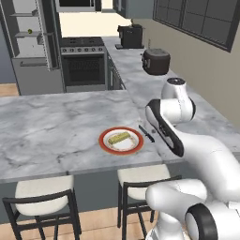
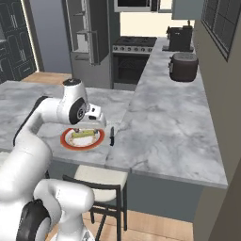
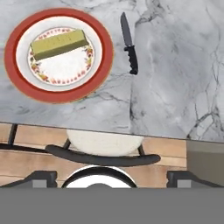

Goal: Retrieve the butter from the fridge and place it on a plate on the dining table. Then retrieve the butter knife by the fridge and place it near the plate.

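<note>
Pale yellow-tan, the butter lies as a single stick on the plate, a white round with a broad red-orange rim and a ring of small printed flowers, and nothing else shares that dish. We find the plate near the front edge of the dining table, on its grey-veined marble top. Just to the right of the plate, apart from its rim, the butter knife rests flat on the stone, its dark handle toward the near edge and its thin blade pointing away.

Above them hangs the gripper, its finger tips set wide apart with nothing between them. We judge both placements done: butter on the plate, knife beside it. What is left looks to us like drawing the arm clear, and that calls only for a lift that disturbs neither knife nor plate.

Farther out, cushioned stools stand under the near side of the table. At the far left the fridge shows light shelves, and a dark cooker pot sits on the far counter.
</note>
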